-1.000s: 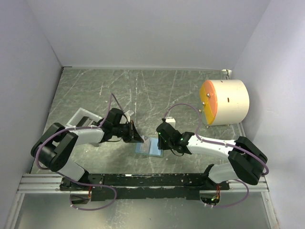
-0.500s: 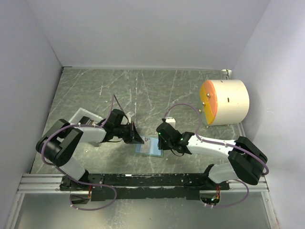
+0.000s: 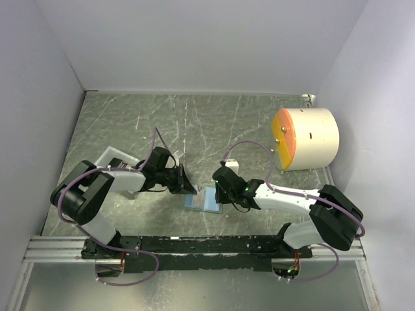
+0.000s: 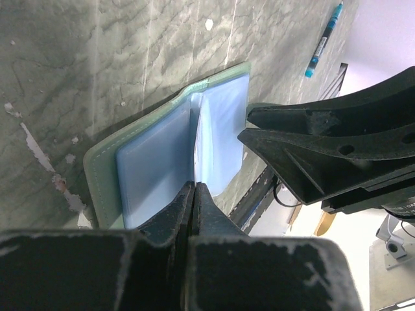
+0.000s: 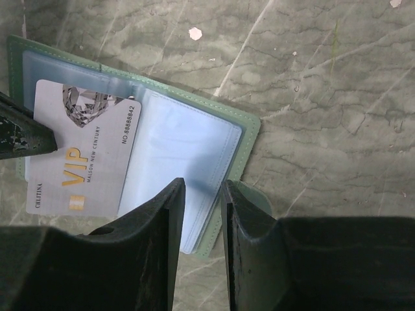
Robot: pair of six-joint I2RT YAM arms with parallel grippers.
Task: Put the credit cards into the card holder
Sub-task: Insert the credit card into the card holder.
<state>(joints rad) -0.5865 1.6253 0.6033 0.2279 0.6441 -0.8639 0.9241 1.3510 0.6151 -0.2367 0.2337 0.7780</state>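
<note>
Left hand point(image 4: 193, 189) clenched on the edge of a grey plastic card point(image 5: 84, 165), which is tilted over the open card holder point(image 5: 188, 146), sage-green outside, glossy blue inside. Our right hand point(image 5: 202, 189), slightly parted, sits at its other leaf. We see scratched marbled worktop point(image 5: 324, 97) beneath, then a white drum point(image 3: 312, 136).

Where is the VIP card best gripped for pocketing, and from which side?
Probably the outer long edge of the VIP card, approached from the side away from the fold, as the left gripper pinches it. It is thin and tilted over the card holder, so only an edge gives purchase, leaving the fold-side edge free.
</note>
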